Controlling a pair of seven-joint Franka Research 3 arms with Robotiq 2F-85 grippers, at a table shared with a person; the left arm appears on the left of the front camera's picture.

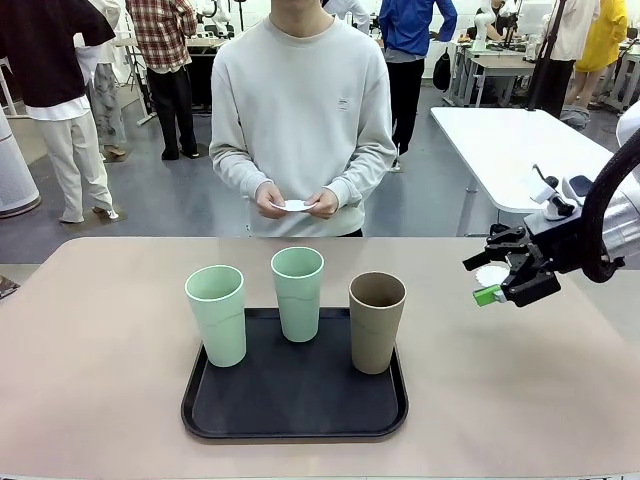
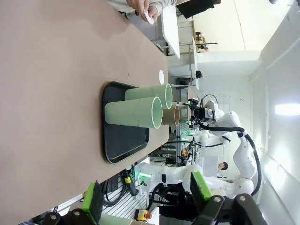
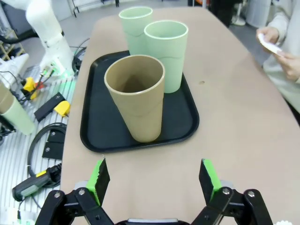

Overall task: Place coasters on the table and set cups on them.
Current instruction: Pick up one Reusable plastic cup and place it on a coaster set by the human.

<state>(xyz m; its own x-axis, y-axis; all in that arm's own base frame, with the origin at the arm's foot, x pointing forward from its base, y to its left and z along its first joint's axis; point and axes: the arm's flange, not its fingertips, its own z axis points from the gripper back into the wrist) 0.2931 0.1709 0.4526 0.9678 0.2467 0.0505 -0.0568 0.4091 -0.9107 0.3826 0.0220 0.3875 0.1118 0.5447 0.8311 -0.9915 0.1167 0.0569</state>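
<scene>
Cups (image 1: 298, 293) on the black tray (image 1: 290, 425), all three upright, near the middle of the table (image 1: 100, 350). Left mint cup (image 1: 215, 315) at the tray's left side, second mint one a little farther back at centre, brown cup (image 1: 377, 322) at the right.

Right gripper (image 1: 484, 279) at the right of the table, raised above the surface, fingers pointing left toward the tray. Jaws spread wide, closed on nothing. In the right wrist view, green pads (image 3: 100, 176) far apart, with the brown cup straight ahead and well clear of them.

One coaster (image 2: 161, 75) flat on the table at its right side. In the front view, partly hidden just behind the right gripper's fingers; touching or apart, cannot tell.

Further coaster (image 1: 294, 206) held between the person's hands (image 1: 323, 203) at the far side, above the table edge. One sheet or several, not clear.

Left gripper (image 2: 145, 194) out at the left, well apart from the tray, looking across the tabletop at the cups. Jaws wide apart here too, empty, touching nothing.
</scene>
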